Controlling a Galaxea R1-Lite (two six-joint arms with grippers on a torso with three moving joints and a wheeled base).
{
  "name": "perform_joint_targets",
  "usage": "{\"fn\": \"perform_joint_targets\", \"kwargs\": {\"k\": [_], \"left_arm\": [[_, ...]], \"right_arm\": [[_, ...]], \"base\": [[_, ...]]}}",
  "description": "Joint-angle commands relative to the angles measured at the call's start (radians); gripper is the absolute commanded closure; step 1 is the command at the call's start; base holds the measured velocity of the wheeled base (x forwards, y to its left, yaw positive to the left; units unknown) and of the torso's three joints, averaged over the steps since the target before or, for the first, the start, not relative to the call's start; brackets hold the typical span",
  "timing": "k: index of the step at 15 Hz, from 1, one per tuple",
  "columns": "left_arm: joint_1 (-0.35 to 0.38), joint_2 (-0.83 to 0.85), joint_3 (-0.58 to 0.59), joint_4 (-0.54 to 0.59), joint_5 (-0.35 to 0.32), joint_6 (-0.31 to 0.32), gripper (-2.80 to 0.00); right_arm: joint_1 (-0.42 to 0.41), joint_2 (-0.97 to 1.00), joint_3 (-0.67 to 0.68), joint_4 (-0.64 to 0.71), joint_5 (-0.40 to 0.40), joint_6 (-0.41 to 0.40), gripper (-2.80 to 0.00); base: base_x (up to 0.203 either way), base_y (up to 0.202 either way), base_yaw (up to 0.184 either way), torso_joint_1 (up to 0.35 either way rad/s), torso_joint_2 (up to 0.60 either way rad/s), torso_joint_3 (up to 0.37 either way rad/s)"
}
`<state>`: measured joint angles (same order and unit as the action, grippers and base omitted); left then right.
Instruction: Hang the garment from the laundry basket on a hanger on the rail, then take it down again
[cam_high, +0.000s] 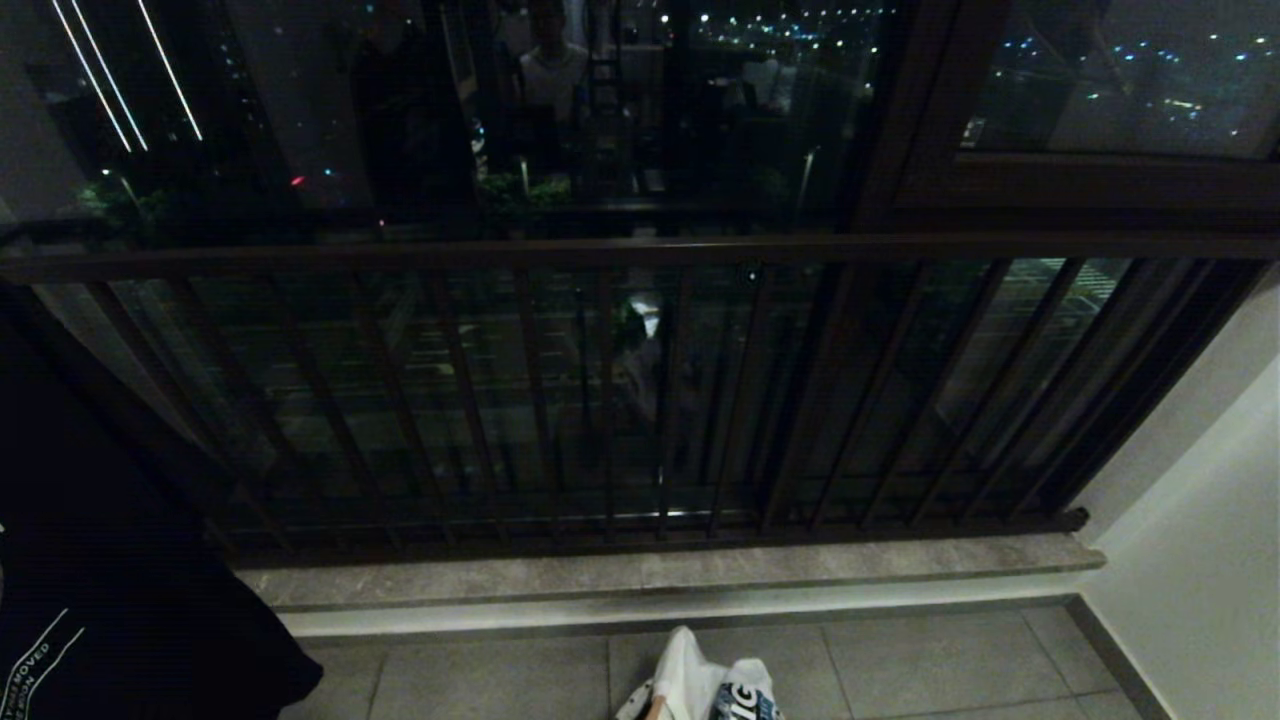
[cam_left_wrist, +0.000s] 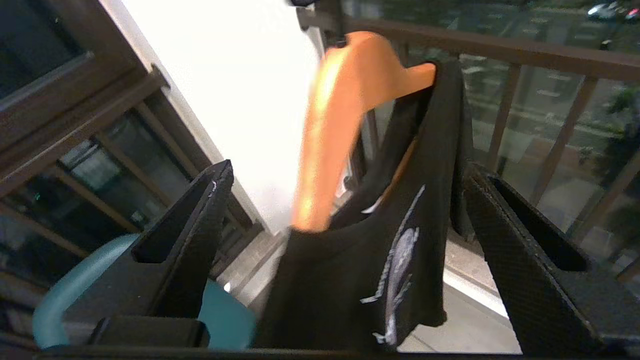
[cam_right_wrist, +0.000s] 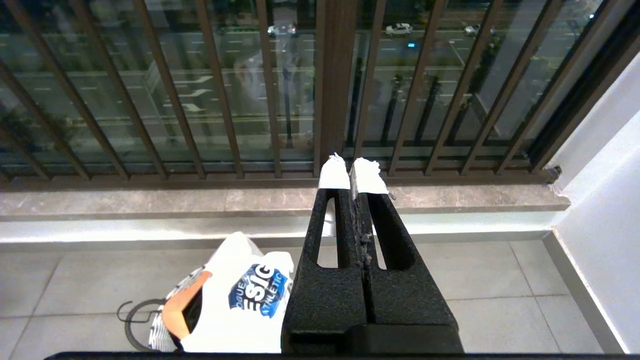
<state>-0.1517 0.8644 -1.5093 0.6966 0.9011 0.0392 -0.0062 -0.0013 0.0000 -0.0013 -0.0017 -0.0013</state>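
Left end effector (cam_left_wrist: 345, 250) wide, black shirt (cam_left_wrist: 370, 280) between its fingers.
Close only on cloth below the orange hanger (cam_left_wrist: 340, 125).

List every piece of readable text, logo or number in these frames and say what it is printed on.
"SIG" over "ATHLETIC": blue patch on the white garment on the floor; smaller letters beside it are partly cut off, unreadable.
"...MOVED": partial white lettering on the black garment at the head view's left edge; the line under it is unreadable.
White graphic on the same black garment on the orange hanger: no legible words.
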Motion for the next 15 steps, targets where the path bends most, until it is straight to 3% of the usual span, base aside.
{"fn": "perform_joint_targets", "kwargs": {"k": [1, 6, 9, 13, 15], "left_arm": [[0.015, 0.044, -0.002, 0.004, 0.006, -0.002, -2.80], [0.211, 0.112, -0.010, -0.027, 0.001, -0.005, -2.80], [0.228, 0.139, -0.011, -0.055, -0.022, -0.008, -2.80], [0.339, 0.201, -0.009, -0.129, -0.031, -0.029, -2.80], [0.364, 0.215, -0.008, -0.147, -0.086, -0.031, -2.80]], "right_arm": [[0.000, 0.000, 0.000, 0.000, 0.000, 0.000, 0.00], [0.000, 0.000, 0.000, 0.000, 0.000, 0.000, 0.00], [0.000, 0.000, 0.000, 0.000, 0.000, 0.000, 0.00], [0.000, 0.000, 0.000, 0.000, 0.000, 0.000, 0.00], [0.000, -0.001, 0.000, 0.000, 0.000, 0.000, 0.00]], "base": [[0.000, 0.000, 0.000, 0.000, 0.00, 0.000], [0.000, 0.000, 0.000, 0.000, 0.00, 0.000], [0.000, 0.000, 0.000, 0.000, 0.00, 0.000], [0.000, 0.000, 0.000, 0.000, 0.00, 0.000], [0.000, 0.000, 0.000, 0.000, 0.00, 0.000]]}}
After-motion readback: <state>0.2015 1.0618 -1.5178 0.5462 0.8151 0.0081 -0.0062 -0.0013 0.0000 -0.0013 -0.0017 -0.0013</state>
